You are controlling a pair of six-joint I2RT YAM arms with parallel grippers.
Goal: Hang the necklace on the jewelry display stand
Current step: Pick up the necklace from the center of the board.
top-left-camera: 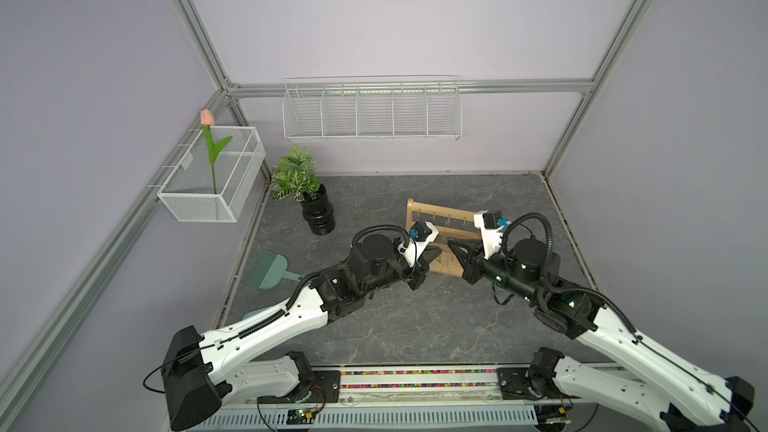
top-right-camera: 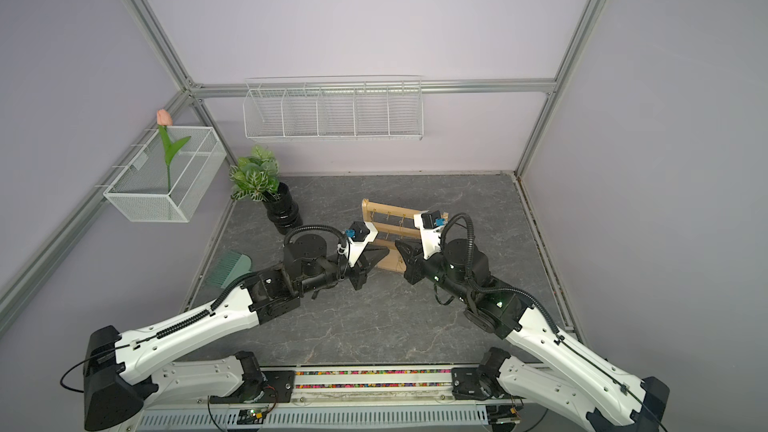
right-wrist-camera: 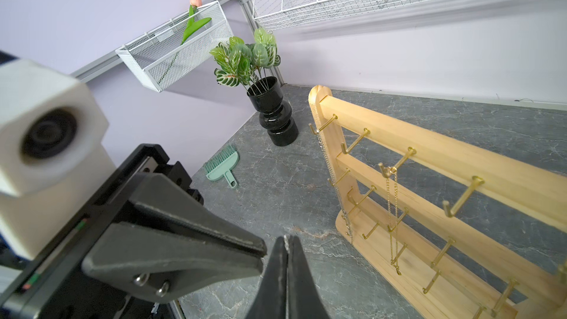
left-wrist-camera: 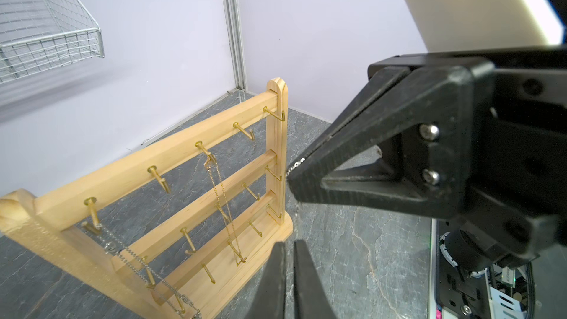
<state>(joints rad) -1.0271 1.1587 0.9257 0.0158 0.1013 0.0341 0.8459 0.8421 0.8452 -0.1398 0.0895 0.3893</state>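
Left wrist: silver necklace [left-wrist-camera: 132,254] on stand [left-wrist-camera: 171,151], apart from left gripper [left-wrist-camera: 290,245].

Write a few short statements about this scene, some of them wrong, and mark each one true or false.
1. A gold chain hangs from a hook on the top crossbar of the jewelry display stand. True.
2. The black vase lies on its side. False: it stands upright.
3. The pink tulip stands in the mesh basket. True.
4. The jaws of the right gripper are wide open. False: they are pressed together.
5. The green brush rests on the stand's base. False: it lies on the table, apart from the stand.
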